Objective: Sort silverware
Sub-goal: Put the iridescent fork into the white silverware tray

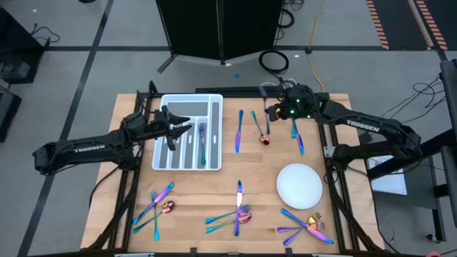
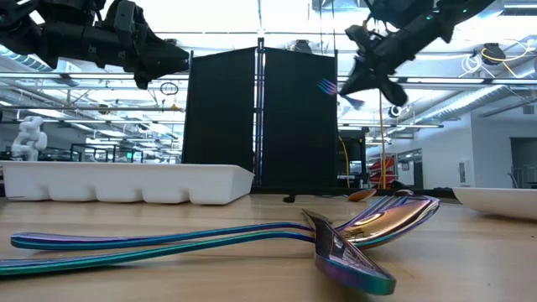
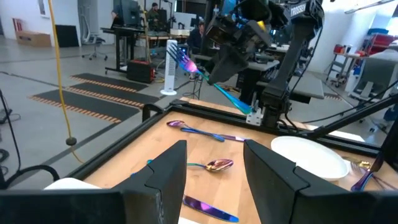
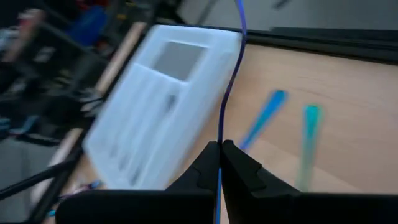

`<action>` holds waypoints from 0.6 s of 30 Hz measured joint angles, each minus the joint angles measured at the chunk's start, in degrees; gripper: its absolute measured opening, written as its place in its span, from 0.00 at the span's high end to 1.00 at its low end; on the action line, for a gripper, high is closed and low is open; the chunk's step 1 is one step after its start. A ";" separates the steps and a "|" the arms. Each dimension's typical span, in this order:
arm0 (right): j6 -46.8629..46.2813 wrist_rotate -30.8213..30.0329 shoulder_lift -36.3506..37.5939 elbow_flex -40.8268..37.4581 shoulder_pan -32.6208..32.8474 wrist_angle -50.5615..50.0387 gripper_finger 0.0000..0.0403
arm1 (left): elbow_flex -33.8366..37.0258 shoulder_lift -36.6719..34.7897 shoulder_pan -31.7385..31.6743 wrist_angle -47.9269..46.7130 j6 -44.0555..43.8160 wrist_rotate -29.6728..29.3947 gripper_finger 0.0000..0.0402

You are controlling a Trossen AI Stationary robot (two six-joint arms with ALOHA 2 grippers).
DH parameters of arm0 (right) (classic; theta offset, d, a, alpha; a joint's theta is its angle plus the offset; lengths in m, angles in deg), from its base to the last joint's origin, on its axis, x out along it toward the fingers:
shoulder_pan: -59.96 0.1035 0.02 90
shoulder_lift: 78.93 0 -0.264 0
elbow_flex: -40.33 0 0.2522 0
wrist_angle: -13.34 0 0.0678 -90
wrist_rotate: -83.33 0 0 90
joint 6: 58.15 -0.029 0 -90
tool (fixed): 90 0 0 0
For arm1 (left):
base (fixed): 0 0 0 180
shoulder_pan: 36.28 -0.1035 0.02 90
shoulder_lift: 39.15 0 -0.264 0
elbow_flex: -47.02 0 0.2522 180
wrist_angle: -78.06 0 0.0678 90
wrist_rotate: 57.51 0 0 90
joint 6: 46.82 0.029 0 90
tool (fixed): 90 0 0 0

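Observation:
My right gripper [image 1: 273, 107] hangs in the air over the table's far right part, shut on a slim iridescent piece of silverware [image 3: 211, 84]. My left gripper [image 1: 180, 128] hovers open over the white divided tray [image 1: 166, 153], with nothing between its fingers [image 3: 168, 177]. The tray holds iridescent silverware [image 1: 202, 143] in one of its slots. On the wood between tray and right gripper lie a knife [image 1: 239, 132] and a spoon [image 1: 264, 138]. My right gripper pinches the piece between its two fingers near the middle of its length [image 3: 219, 89]. In the right wrist view the piece shows edge-on, its free part [image 4: 231, 74] sticking out past the fingertips. It is lifted clear of the table and tilted, pink-blue end [image 3: 185, 61] high, teal end [image 3: 247, 108] low.
A round white plate [image 1: 299, 184] sits at the right. Loose silverware lies in three heaps along the near edge [image 1: 158, 205], [image 1: 238, 212], [image 1: 305, 225]. A black screen [image 1: 214, 28] stands behind the table's far edge.

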 joint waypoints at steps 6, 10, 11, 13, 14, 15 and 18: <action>-1.11 3.81 -6.93 0.00 5.43 14.07 1.00 | 0.00 -0.29 0.00 -0.14 0.83 0.00 0.60; -3.30 4.94 -12.99 0.00 8.75 23.67 1.00 | -0.04 -1.50 -0.04 -0.73 1.97 -0.04 0.60; -4.03 4.96 -14.51 0.00 9.44 26.19 1.00 | -0.04 -1.98 -0.04 -0.76 1.98 -0.08 0.60; -5.72 4.87 -17.85 0.00 10.82 31.66 1.00 | -0.04 -3.03 -0.04 -0.76 2.54 -0.16 0.60; -6.68 4.49 -19.48 0.00 11.44 34.25 1.00 | -0.04 -3.65 -0.04 -0.91 3.06 -0.28 0.60; -7.63 3.77 -21.32 0.00 12.14 37.19 1.00 | -0.04 -4.34 -0.04 -1.48 3.36 -0.40 0.60; -10.48 1.74 -26.39 0.00 13.70 45.45 1.00 | -0.04 -6.30 -0.07 -2.66 4.40 -1.63 0.60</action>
